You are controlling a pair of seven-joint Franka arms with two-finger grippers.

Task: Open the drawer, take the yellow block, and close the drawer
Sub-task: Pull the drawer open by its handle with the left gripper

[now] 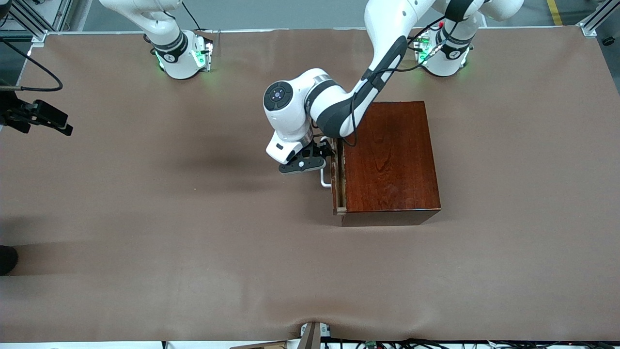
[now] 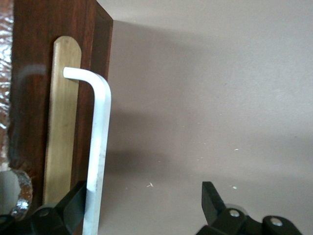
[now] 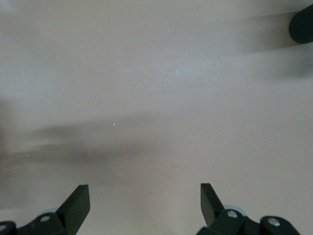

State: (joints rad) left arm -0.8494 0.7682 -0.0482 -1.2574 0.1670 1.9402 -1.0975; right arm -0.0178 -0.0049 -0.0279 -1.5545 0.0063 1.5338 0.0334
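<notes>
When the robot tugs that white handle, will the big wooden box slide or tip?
Probably not tip: the wooden box sits low and wide on the brown table cover. It might slide slightly. The open left gripper straddles the rigid-looking white handle.

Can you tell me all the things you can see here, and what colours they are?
Wooden box: one, glossy reddish-brown, on the table toward the left arm's end.
Drawer: one, dark brown front, pulled out only a crack from the box.
Handle: one, white bar, on the drawer front.
Table: one, covered in brown.
Yellow block: none in sight.
Left gripper: one, black fingers, open around the handle, one finger between the bar and the drawer front.
Right gripper: one, black fingers, open over bare table, waiting.
</notes>
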